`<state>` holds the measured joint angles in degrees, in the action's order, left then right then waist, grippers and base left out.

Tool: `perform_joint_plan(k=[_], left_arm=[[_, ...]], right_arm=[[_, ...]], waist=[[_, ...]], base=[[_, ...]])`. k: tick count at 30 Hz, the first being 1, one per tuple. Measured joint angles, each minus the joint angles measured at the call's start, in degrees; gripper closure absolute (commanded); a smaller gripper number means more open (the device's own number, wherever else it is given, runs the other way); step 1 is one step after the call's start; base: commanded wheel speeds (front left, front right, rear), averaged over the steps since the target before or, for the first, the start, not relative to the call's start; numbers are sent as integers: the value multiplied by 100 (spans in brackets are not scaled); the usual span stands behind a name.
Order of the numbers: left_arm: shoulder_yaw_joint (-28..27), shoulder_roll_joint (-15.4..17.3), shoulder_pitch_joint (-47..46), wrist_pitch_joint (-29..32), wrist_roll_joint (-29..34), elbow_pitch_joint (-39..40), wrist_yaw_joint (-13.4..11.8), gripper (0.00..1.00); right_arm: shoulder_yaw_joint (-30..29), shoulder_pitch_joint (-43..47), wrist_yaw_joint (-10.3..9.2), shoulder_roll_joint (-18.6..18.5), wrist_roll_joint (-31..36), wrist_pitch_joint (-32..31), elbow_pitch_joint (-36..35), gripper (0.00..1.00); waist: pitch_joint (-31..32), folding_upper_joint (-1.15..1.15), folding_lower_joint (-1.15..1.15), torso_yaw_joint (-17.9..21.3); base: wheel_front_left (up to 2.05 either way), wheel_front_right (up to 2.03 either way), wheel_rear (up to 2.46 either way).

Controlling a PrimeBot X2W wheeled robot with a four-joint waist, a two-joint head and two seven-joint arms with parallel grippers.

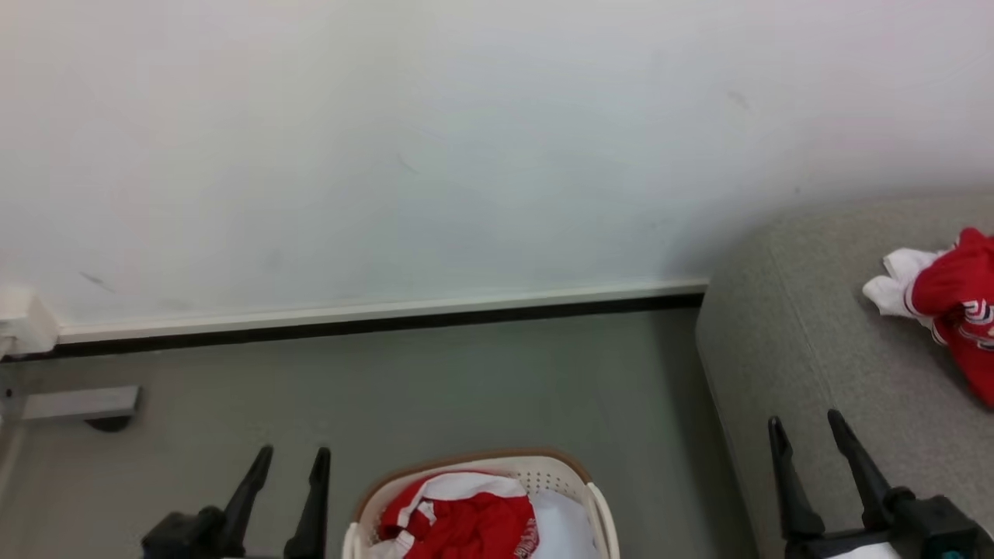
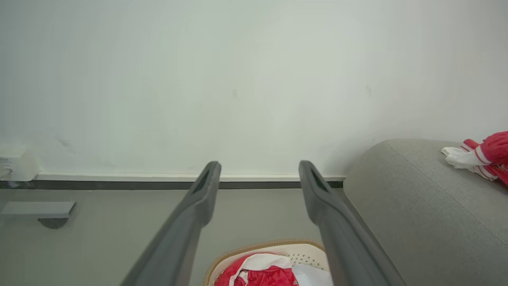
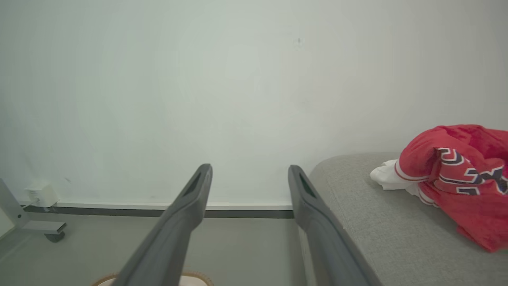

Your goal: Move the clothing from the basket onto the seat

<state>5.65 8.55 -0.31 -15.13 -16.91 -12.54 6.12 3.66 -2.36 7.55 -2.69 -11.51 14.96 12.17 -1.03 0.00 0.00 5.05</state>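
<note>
left fingers [image 1: 314, 497] beside clothing [image 1: 466, 524] in basket [image 1: 599, 505]

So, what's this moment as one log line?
left hand: open, empty | right hand: open, empty | basket: red jersey inside | seat: second red jersey lying there

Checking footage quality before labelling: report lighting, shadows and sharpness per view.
Head view: soft, even light, no glare; the seat casts a faint shadow on the floor beside it. Left wrist view: the left hand looms large near the lens. Right wrist view: the clothing on the seat is sharp, its lettering outlines crisp.
</note>
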Motion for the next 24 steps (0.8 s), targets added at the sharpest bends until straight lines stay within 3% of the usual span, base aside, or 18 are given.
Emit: perform_joint_plan(k=[7, 17, 24], left_arm=[[479, 323, -776, 116, 250, -512, 100, 0], [1737, 824, -1864, 1257, 424, -1456, 141, 0], [2260, 1071, -2457, 1736, 232, -2239, 141, 0]], right_arm=[[38, -387, 0, 0, 41, 0, -435, 0], [31, -672, 0, -4, -149, 1, -1045, 0], [94, -965, 0, -8, -309, 1, -1437, 0]], waist=[[-525, 0, 0, 483], [-1615, 0, 1, 1136], [-2477, 0, 2, 1428]], base=[[0, 0, 0], [0, 0, 0], [0, 0, 0]])
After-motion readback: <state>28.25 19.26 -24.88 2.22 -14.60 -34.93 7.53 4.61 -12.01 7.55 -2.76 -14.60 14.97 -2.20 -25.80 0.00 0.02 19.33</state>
